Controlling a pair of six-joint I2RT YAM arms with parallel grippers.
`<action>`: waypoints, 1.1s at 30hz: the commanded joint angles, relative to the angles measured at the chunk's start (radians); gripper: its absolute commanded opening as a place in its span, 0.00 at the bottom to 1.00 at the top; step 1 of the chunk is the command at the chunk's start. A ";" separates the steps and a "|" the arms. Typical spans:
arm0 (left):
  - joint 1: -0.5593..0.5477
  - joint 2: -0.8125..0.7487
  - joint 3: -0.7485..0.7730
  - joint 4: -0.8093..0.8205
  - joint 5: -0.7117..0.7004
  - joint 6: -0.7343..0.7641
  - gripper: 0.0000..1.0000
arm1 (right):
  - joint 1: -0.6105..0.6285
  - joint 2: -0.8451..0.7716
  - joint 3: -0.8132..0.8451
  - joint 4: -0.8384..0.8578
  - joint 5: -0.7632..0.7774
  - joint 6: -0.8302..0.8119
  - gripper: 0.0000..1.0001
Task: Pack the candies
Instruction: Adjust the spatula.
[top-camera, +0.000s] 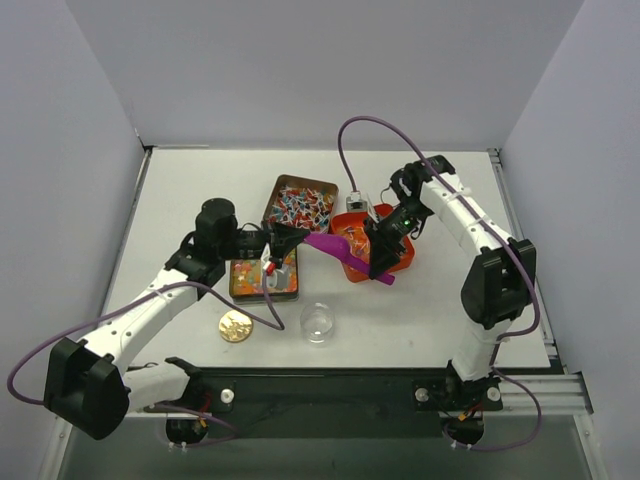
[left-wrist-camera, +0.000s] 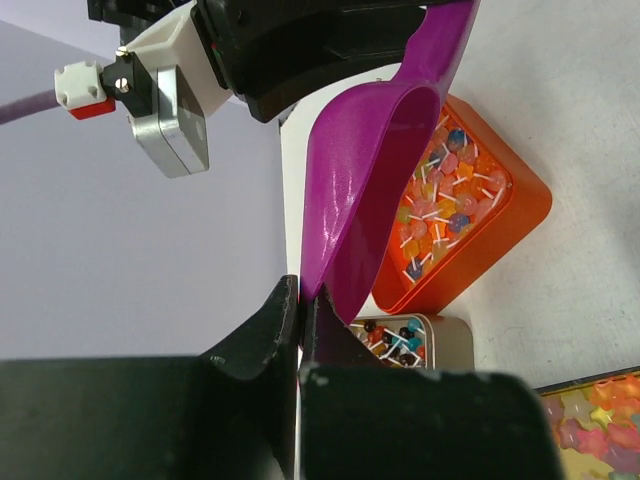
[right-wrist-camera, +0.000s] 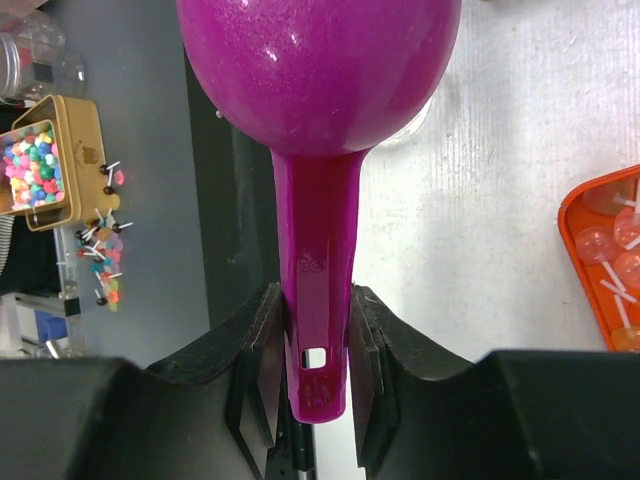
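A purple scoop (top-camera: 345, 255) hangs level between both grippers, over the gap between the tins and the orange tray (top-camera: 405, 262). My right gripper (top-camera: 381, 264) is shut on its handle (right-wrist-camera: 318, 330). My left gripper (top-camera: 287, 241) pinches the front rim of the bowl (left-wrist-camera: 370, 170), which looks empty inside. Candies fill the back tin (top-camera: 300, 204), the near tin (top-camera: 263, 279) and the orange tray (left-wrist-camera: 445, 200). The left wrist view shows a small tin (left-wrist-camera: 455, 340) of stick candies under the scoop.
A round gold lid (top-camera: 236, 325) lies near the front left. A clear round jar (top-camera: 318, 322) stands in front of the scoop. The right wrist camera hangs behind the orange tray. The right arm's purple cable (top-camera: 345, 140) arcs over the back.
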 joint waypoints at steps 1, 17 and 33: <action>-0.017 -0.007 -0.012 0.000 0.010 -0.032 0.00 | 0.012 0.011 0.043 -0.188 -0.021 -0.038 0.00; 0.015 0.080 0.192 -0.277 -0.128 -0.500 0.00 | -0.251 -0.147 0.262 0.055 -0.051 0.249 1.00; 0.072 0.230 0.384 -0.418 -0.088 -0.948 0.00 | 0.113 -0.707 -0.601 1.249 0.467 0.186 1.00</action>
